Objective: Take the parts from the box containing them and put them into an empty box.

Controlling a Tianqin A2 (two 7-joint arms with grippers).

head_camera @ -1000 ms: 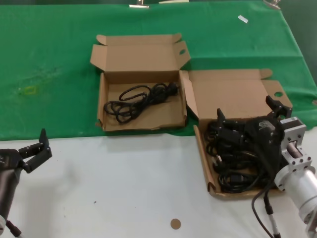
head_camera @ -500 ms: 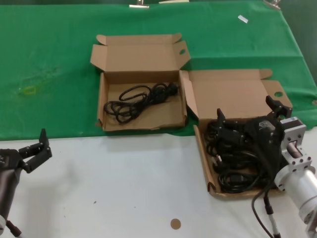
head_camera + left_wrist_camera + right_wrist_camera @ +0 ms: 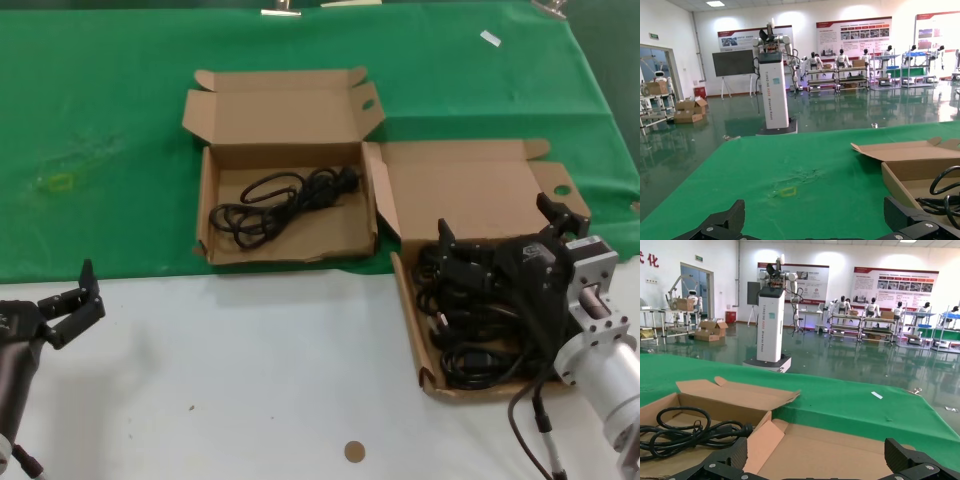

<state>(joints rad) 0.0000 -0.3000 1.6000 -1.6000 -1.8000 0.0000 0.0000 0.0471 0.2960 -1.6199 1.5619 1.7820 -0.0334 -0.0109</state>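
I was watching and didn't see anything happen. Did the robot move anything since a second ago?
Nothing visibly changed. The right claw is still open over the cables in the right box. The left claw waits, open, over the white table.

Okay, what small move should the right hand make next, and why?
Probably lower the right hand and close on a cable: its fingers are spread over the cable pile in the right box, holding nothing. The left box has one cable; the left hand waits aside.

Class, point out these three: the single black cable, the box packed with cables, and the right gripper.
single black cable (image 3: 280, 200), head view, middle of coil.
box packed with cables (image 3: 470, 190), head view, bare lid.
right gripper (image 3: 497, 231), head view, between fingertips.
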